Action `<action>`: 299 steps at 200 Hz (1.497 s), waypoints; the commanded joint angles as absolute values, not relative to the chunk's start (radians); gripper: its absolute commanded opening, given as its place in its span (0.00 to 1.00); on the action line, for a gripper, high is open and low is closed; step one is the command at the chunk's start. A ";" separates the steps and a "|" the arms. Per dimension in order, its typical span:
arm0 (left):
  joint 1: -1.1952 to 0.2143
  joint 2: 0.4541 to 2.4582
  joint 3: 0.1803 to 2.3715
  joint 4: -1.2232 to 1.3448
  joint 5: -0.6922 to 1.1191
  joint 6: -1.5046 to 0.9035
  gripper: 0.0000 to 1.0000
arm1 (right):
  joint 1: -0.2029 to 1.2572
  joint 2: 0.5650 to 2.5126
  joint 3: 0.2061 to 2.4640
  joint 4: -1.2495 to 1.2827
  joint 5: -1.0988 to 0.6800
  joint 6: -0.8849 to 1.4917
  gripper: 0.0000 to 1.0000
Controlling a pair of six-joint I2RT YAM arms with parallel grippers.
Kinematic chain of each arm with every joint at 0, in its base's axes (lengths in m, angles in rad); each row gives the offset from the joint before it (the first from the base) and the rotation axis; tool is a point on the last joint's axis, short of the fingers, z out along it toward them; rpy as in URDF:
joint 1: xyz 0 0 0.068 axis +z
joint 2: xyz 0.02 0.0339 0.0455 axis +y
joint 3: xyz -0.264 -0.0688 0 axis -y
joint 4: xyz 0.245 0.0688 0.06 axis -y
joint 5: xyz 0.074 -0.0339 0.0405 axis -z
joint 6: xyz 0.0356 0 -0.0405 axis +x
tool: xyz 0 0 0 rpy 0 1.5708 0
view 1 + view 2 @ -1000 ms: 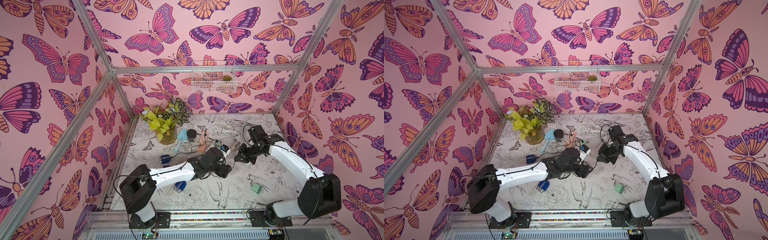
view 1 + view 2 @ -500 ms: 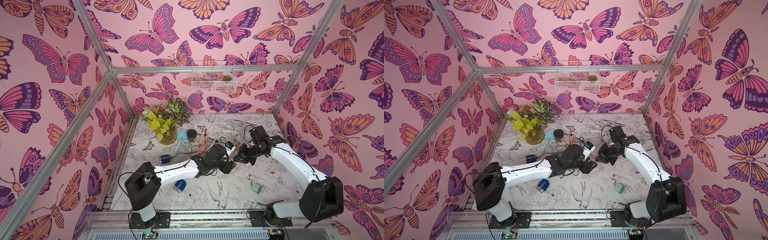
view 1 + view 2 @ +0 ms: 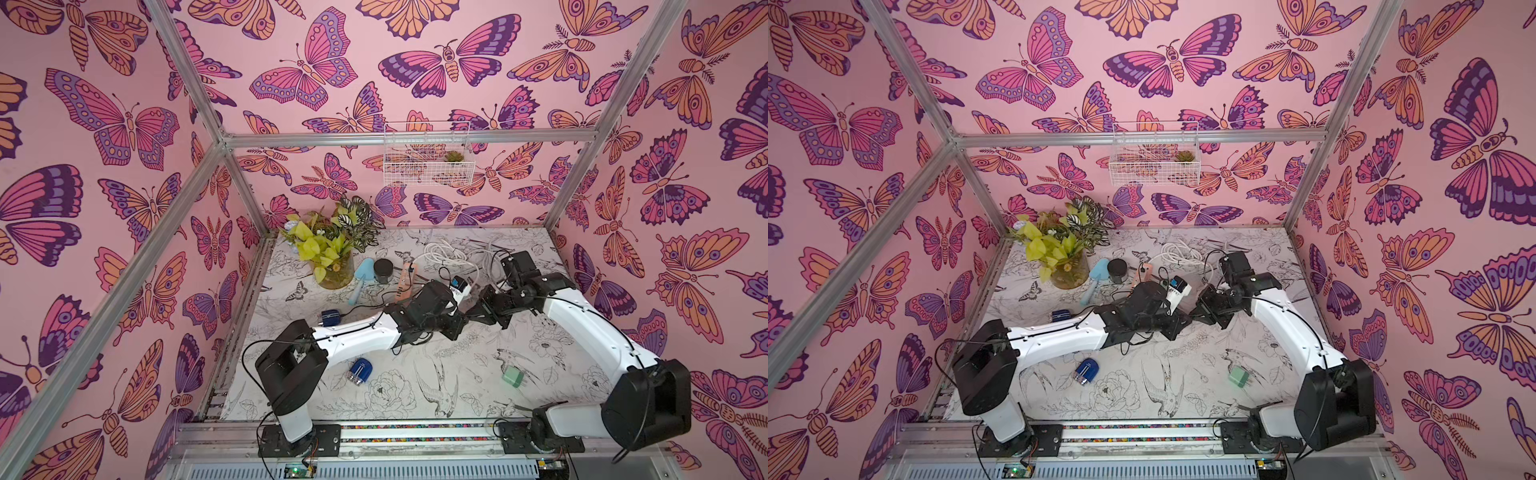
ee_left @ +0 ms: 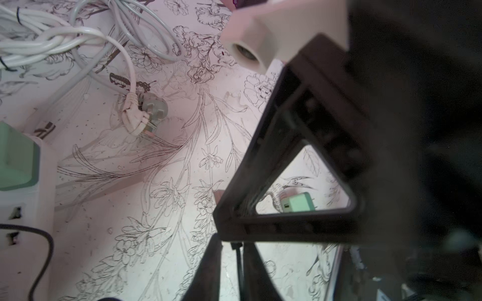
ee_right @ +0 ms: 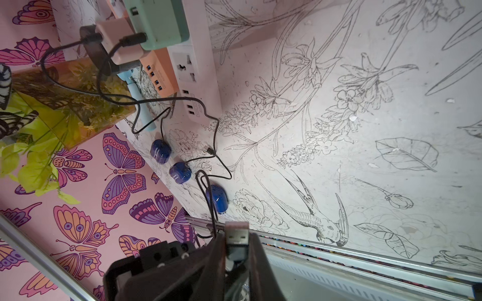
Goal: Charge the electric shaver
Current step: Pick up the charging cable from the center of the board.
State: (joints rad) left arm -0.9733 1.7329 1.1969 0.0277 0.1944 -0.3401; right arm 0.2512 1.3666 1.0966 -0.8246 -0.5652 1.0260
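Note:
Three small blue shavers lie along the table's left side; the right wrist view shows all of them point(image 5: 161, 151) point(image 5: 180, 172) point(image 5: 217, 198), and both top views show two point(image 3: 330, 319) point(image 3: 361, 371) point(image 3: 1088, 371). Held above mid-table, my right gripper point(image 5: 236, 242) point(image 3: 478, 311) is shut on a USB plug point(image 5: 236, 234) that points past its fingertips. My left gripper point(image 4: 234, 260) point(image 3: 461, 324) meets it tip to tip and is shut on the thin black cable point(image 4: 239, 263) trailing from that plug.
A white power strip point(image 5: 194, 78) carries a green adapter point(image 5: 156, 23) and a pink one; an orange USB hub point(image 5: 159, 70) lies beside it. A loose green charger point(image 3: 512, 377), a vase of leaves point(image 3: 334, 270), a black cylinder point(image 3: 383, 271) and coiled white cord point(image 3: 446, 253) share the table.
My left arm reached farther back towards the right gripper and its jaws went from open to shut on the black cable. The right arm barely moved.

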 commanded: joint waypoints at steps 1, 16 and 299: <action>-0.963 1.731 1.216 0.069 0.253 -0.353 0.02 | 0.238 1.353 1.086 -0.825 -0.571 1.045 0.03; -0.960 1.718 1.208 0.069 0.270 -0.362 0.00 | 0.232 1.346 1.086 -0.799 -0.571 1.059 0.05; -0.618 1.719 1.308 -0.048 1.053 -0.850 0.00 | 0.176 1.134 0.742 0.075 -0.946 1.365 0.37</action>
State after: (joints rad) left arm -0.6228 1.7058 1.2793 -0.0231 1.0328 -0.8753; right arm 0.1665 1.1412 0.7475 0.0631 -0.9440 1.3582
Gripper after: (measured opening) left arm 0.060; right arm 0.383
